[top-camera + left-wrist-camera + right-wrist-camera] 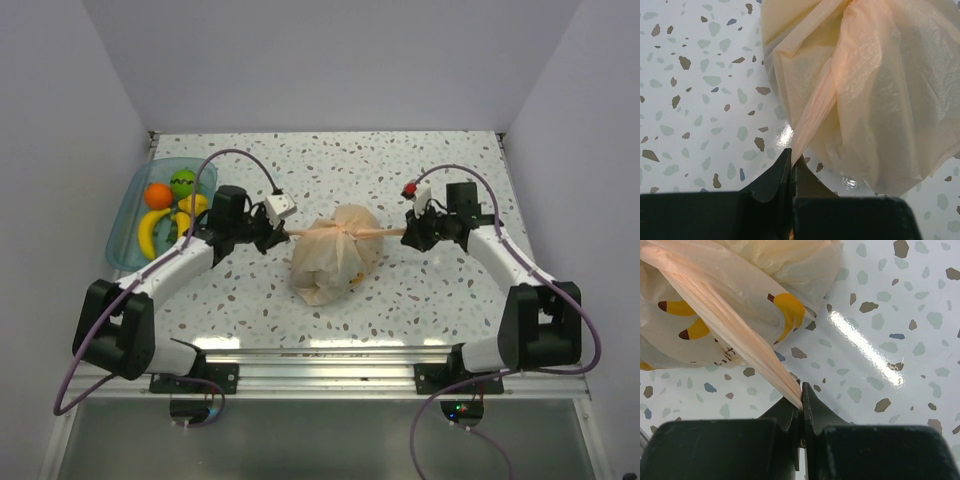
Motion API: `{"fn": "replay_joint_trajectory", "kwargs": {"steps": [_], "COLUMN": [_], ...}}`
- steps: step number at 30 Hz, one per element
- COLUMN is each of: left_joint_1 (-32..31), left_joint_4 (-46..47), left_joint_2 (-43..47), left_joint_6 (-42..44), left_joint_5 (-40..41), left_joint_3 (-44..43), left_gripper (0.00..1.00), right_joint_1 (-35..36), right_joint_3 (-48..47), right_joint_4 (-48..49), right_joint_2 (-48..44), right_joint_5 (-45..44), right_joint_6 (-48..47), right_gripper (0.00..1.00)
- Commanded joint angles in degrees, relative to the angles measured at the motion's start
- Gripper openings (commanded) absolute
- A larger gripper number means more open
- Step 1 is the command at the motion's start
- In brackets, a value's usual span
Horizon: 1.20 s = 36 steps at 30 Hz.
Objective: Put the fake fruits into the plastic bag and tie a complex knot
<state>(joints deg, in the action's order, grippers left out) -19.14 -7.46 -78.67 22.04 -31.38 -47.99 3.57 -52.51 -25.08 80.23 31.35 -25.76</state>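
The peach-orange plastic bag [333, 255] lies bulging at the table's middle, with yellow bananas printed on its film [790, 310]. Its two handles are pulled out sideways from the knot [344, 231] at the neck. My left gripper [272, 235] is shut on the left handle [810, 120], seen pinched at the tips [793, 159]. My right gripper [410, 236] is shut on the right handle [735, 330], stretched taut to its tips [801, 392]. An orange [157, 195], a green ball [182, 182] and yellow bananas [150, 235] lie in the blue tray.
The clear blue tray [128, 215] stands at the far left, behind my left arm. White walls close in the table at the back and both sides. A metal rail runs along the near edge [320, 352].
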Motion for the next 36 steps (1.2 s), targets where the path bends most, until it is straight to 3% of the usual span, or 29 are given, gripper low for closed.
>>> {"fn": "replay_joint_trajectory", "kwargs": {"steps": [1, 9, 12, 18, 22, 31, 36], "left_joint_1": [8.9, 9.2, 9.3, 8.9, 5.5, -8.4, -9.1], "left_joint_4": [-5.3, -4.7, -7.6, -11.7, -13.5, -10.6, -7.9], "left_joint_2": [-0.7, -2.3, -2.3, -5.2, -8.1, -12.2, -16.2], "left_joint_6": [2.1, 3.3, 2.7, 1.5, 2.2, -2.5, -9.1], "left_joint_5": [20.6, 20.1, 15.7, 12.1, 10.4, 7.1, 3.5], "left_joint_3": [2.2, 2.7, -2.8, -20.3, -26.1, -31.1, -35.8], "left_gripper": [0.00, 0.00, 0.00, 0.00, 0.00, 0.00, 0.00], "right_joint_1": [-10.6, -13.4, -13.3, -12.8, -8.4, 8.9, 13.1], "right_joint_3": [1.4, 1.1, -3.1, -20.8, -27.3, -33.0, -37.2], "right_joint_4": [1.2, 3.5, 0.7, -8.5, -12.6, -8.9, -5.2], "right_joint_2": [2.2, 5.2, 5.8, 9.2, 9.9, 10.3, 13.5], "right_joint_5": [-25.0, -25.2, -23.0, -15.5, -10.0, 1.5, 5.9], "right_joint_6": [-4.2, -5.6, -4.7, -0.1, 2.2, 14.2, 21.2], "right_gripper": [0.00, 0.00, 0.00, 0.00, 0.00, 0.00, 0.00]}}
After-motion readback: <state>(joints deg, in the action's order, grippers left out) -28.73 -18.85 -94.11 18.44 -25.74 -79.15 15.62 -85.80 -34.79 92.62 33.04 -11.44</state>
